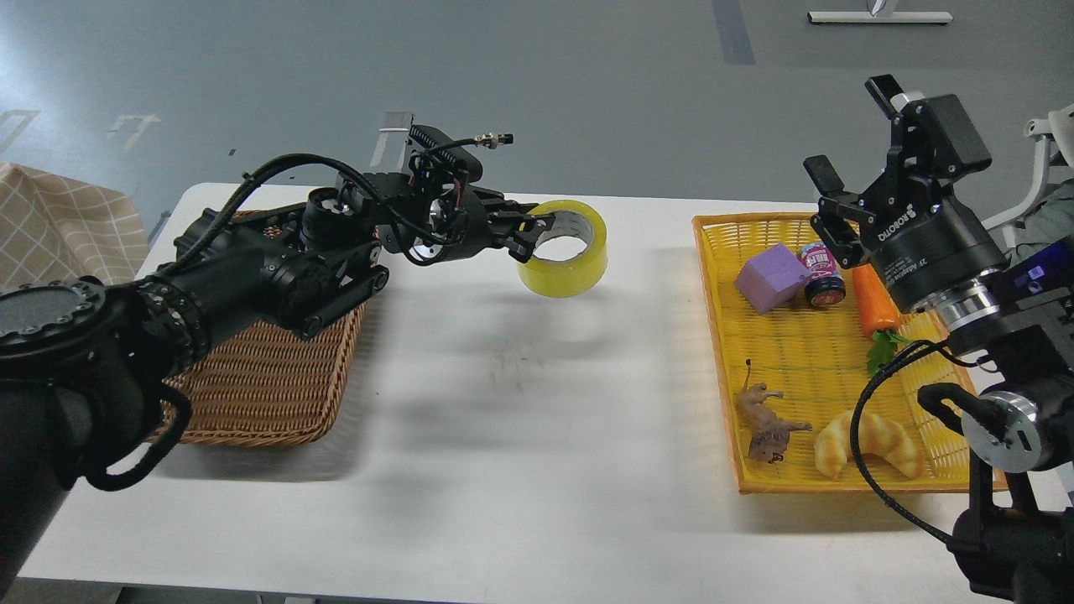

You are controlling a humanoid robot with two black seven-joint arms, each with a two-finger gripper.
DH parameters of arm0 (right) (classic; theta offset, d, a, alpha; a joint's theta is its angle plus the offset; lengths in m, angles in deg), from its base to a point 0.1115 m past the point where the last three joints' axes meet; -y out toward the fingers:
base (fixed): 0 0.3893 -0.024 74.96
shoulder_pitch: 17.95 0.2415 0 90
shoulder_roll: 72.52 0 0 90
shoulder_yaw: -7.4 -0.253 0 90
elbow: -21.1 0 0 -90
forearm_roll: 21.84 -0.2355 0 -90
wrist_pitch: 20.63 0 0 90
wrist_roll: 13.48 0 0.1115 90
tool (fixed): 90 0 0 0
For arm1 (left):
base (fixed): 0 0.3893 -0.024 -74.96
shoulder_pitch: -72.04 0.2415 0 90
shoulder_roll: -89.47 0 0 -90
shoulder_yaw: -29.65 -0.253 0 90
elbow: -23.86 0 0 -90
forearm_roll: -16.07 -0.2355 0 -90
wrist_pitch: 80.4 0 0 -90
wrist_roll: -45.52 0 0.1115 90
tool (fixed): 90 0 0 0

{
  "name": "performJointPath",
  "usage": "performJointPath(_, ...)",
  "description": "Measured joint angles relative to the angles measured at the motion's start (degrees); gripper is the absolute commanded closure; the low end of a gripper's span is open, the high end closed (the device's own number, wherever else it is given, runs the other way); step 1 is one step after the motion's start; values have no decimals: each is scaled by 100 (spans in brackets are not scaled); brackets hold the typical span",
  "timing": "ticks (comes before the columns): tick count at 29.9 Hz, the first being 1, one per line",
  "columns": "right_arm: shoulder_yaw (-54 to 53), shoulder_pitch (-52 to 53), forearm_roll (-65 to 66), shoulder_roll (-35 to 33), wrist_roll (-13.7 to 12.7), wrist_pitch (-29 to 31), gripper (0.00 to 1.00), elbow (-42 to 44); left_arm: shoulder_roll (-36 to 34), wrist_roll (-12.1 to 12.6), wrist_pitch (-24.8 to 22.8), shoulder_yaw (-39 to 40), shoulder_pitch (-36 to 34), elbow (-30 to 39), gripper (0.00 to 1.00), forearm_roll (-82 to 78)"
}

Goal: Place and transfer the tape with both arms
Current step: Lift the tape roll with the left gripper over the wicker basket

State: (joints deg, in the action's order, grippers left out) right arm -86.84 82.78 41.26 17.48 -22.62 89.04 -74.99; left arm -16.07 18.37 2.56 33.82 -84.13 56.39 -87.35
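- nearest, in the yellow tray (722,352) on the right: a croissant toy (868,445) and a small animal figure (765,422), lying apart, not needed for the task.
- right hand (843,155) raised over the tray's far corner, fingers spread and empty, probably ready to receive; "robotiq" readable in white on its body.
- left hand (530,231) closed on the wall of the tape (564,258), held above the white table (537,419), between the wicker basket (268,377) and the tray.
- label of the small jar (821,270) too small to read.

The white table (520,436) carries a brown wicker basket (252,386) at its left and a yellow tray (839,470) at its right; a faint scuff, perhaps, marks the bare middle.
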Motion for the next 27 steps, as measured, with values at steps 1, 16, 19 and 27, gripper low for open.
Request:
performJointPath(1,1,1,0,0,0,0,0,0,-154,-33,-3,-104,-60,-9,100,8)
performJointPath(16,44,59,0,0,-9,8,0,37,-2154,-88,193,-400,-85,1,100,197)
performJointPath(19,47,61,0,0,-9,10,0,38,-2530,-88,203,-412,-76,25,100,220)
performJointPath(27,48,37,0,0,-9,10,0,50,-3271,-83,265,-442,255,81,100,233)
